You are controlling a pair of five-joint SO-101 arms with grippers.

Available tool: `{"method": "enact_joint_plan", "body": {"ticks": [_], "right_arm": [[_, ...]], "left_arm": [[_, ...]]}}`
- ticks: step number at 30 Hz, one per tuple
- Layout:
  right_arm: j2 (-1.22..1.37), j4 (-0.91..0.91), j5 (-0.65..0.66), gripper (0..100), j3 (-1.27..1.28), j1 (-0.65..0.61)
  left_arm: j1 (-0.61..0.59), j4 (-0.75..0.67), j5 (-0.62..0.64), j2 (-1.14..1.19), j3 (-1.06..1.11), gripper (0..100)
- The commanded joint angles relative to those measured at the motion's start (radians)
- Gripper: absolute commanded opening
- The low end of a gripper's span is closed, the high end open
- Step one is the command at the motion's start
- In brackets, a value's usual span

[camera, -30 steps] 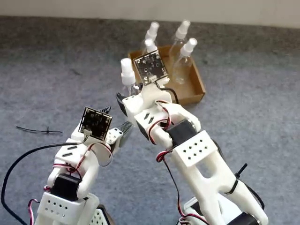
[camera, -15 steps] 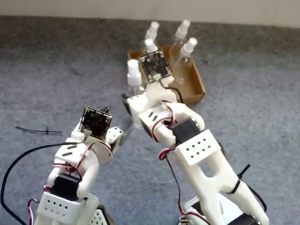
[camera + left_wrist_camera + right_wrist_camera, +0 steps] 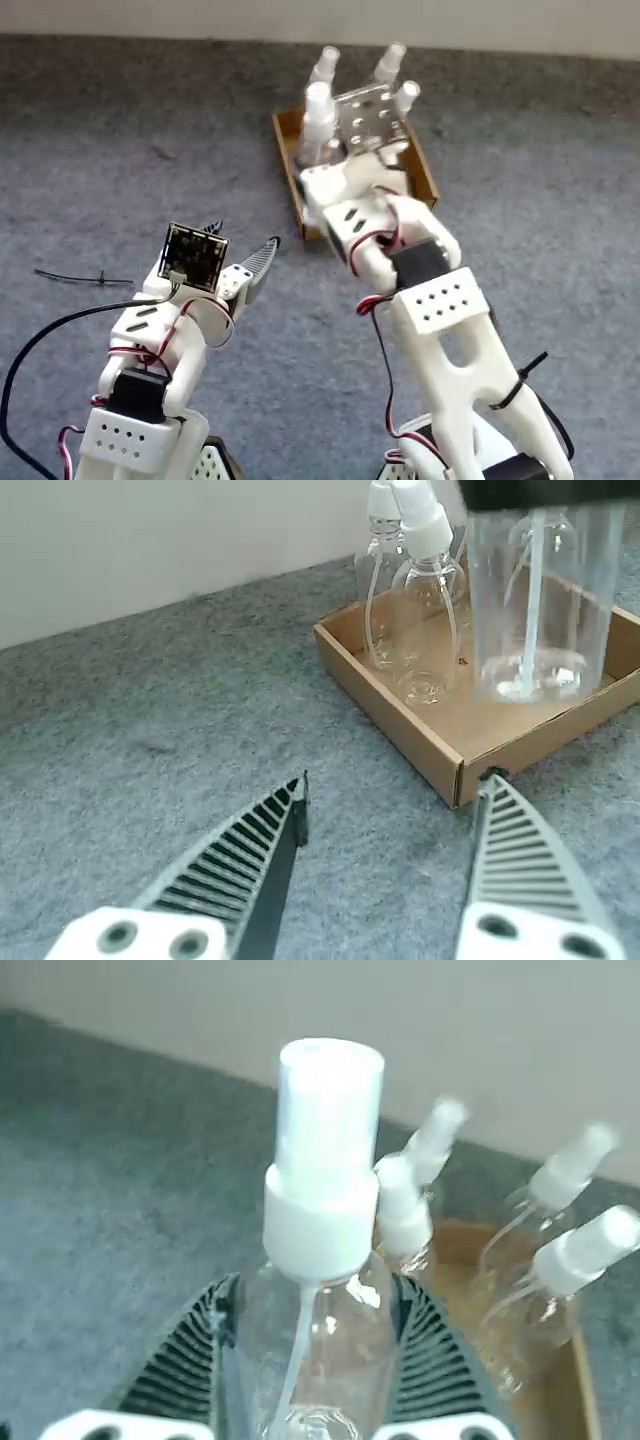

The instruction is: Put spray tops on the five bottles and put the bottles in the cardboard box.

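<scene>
My right gripper (image 3: 315,1300) is shut on a clear bottle (image 3: 318,1340) that carries a white spray top (image 3: 322,1150). In the high view this bottle (image 3: 318,112) is held upright above the near left part of the cardboard box (image 3: 427,172). From the left wrist view its base (image 3: 522,675) is well above the box floor. Several other clear bottles with spray tops (image 3: 415,600) stand in the box toward the back. My left gripper (image 3: 395,785) is open and holds nothing, on the carpet side short of the box wall (image 3: 395,725).
The table is covered in grey carpet (image 3: 120,150). A black cable tie (image 3: 85,277) lies to the left of the left arm, and another (image 3: 530,365) sits by the right arm's base. A pale wall (image 3: 200,15) runs behind the box.
The right arm has carried the bottle from beside the box's near left corner to inside the box's outline. The left arm has barely moved, its gripper still open.
</scene>
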Motion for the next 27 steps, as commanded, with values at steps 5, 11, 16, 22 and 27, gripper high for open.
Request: {"method": "enact_joint_plan", "body": {"ticks": [5, 11, 16, 22, 27], "right_arm": [[0.012, -0.371, 0.012, 0.4, 0.153, 0.079], [0.016, -0.562, 0.080, 0.4, 0.348, 0.062], [0.088, -0.579, 0.109, 0.4, 0.386, 0.064], [0.143, -0.677, 0.109, 0.4, 0.386, 0.050], [0.203, -0.691, 0.110, 0.4, 0.383, 0.033]], "left_arm": [[-0.001, -0.026, -0.002, -0.005, 0.027, 20], [-0.001, -0.026, -0.002, -0.005, 0.031, 20], [-0.001, -0.026, -0.002, -0.005, 0.031, 20], [-0.001, -0.026, -0.003, -0.004, 0.031, 20], [-0.001, -0.026, -0.003, -0.004, 0.031, 20]]}}
